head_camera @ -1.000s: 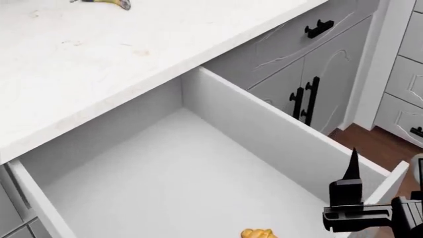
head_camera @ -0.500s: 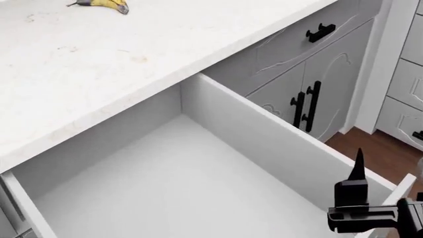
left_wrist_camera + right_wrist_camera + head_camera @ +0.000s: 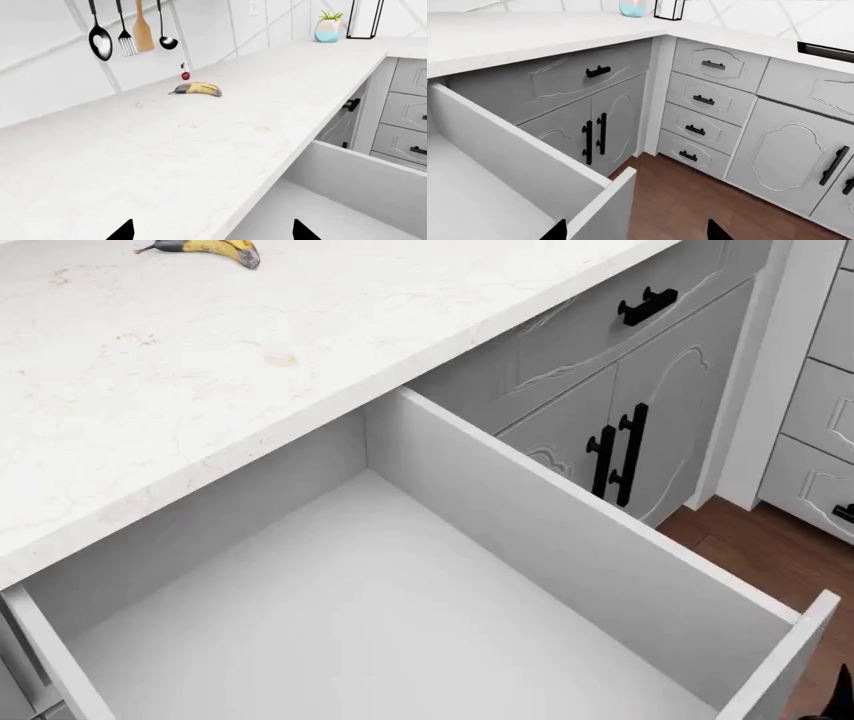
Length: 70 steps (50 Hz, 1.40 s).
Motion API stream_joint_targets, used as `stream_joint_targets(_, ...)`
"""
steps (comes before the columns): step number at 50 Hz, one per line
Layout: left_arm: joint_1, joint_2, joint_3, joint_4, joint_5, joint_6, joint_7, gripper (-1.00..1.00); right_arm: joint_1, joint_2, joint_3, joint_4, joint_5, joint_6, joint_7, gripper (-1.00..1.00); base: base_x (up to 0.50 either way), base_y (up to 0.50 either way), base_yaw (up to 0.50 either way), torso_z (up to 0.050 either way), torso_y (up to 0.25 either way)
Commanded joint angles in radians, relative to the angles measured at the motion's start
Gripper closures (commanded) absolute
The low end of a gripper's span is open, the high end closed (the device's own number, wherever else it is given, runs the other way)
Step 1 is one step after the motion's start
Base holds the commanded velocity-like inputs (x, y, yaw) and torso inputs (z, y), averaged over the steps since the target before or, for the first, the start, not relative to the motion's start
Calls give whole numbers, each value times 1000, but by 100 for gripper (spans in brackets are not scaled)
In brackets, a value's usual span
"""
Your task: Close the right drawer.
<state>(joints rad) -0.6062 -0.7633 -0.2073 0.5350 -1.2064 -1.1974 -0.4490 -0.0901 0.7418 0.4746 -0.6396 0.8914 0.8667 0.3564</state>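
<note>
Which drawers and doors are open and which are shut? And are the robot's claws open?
right drawer: pulled wide open, holds a croissant
drawer beside it: shut
cabinet doors: shut
corner drawers: shut
left claw: open, holding nothing
right claw: open, at the open drawer's front corner
banana: lying on the counter
</note>
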Motion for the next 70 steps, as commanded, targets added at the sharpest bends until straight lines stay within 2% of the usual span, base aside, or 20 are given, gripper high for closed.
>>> stream_joint_targets(1, 12, 13, 16, 1, 11, 16, 2, -100, -218, -71, 88, 32, -64, -111, -111, -100, 0, 0, 0, 0, 0)
stream_joint_targets(7, -8, -1, 13, -1, -4, 8, 3, -100, -235, -96, 52, 73, -107, -150, -137, -100, 0, 0, 0, 0, 0)
stream_joint_targets(18, -8, -5, 11, 1, -17, 6, -8, -100, -188, -136, -116, 173, -203, -209, -175, -100, 0, 0, 0, 0, 0)
stream_joint_targets(31, 7, 8, 23, 4, -7, 20, -15, -100, -81, -149, -282, 235, -267, -215, -204, -100, 0, 0, 0, 0, 0)
stream_joint_targets(41, 24, -14, 0, 6, -22, 22, -8, -100, -27, -176, -389, 306, -321, -247, -237, -100, 0, 0, 0, 0, 0)
stream_joint_targets(50, 32, -13, 4, 7, -22, 27, -11, -100, 105, -214, -501, 403, -370, -257, -271, -100, 0, 0, 0, 0, 0)
stream_joint_targets(70, 60, -24, -13, 7, -23, 44, -7, -100, 299, -285, -643, 551, -435, -276, -322, -100, 0, 0, 0, 0, 0)
